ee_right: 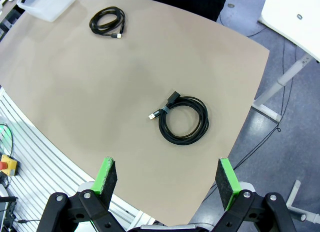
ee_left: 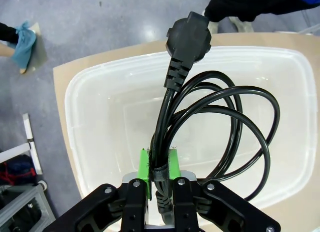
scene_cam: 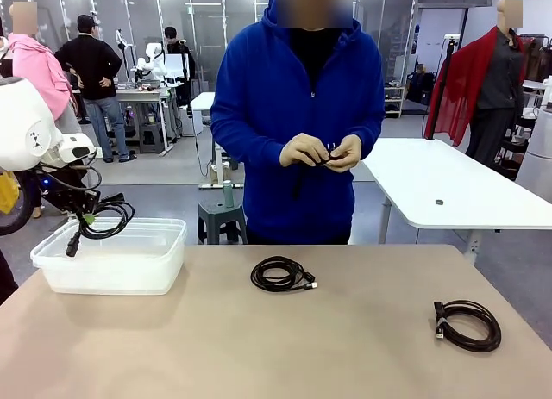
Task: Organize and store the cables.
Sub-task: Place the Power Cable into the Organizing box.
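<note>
Overhead, left hand (ee_left: 159, 163) clamping coiled cable (ee_left: 167, 99) above tub (ee_left: 100, 122), bound section visible between pads (ee_left: 144, 166), right hand (ee_right: 166, 164) wide.

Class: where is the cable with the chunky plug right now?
Front view, left side: the plug cable hangs from the left gripper above the clear bin.

The front camera sits at the robot's edge of the table (scene_cam: 259, 356), facing the person (scene_cam: 297, 115) across it. The left wrist camera looks straight down along the left gripper (ee_left: 159, 164), close above the bin (ee_left: 80, 106). The right wrist camera hangs high over the table, tilted down past the right gripper (ee_right: 166, 164). With the front view it shares the middle cable (scene_cam: 281, 274), right cable (scene_cam: 468, 324) and bin. The left wrist and front views share the bin and held cable (ee_left: 189, 34).
</note>
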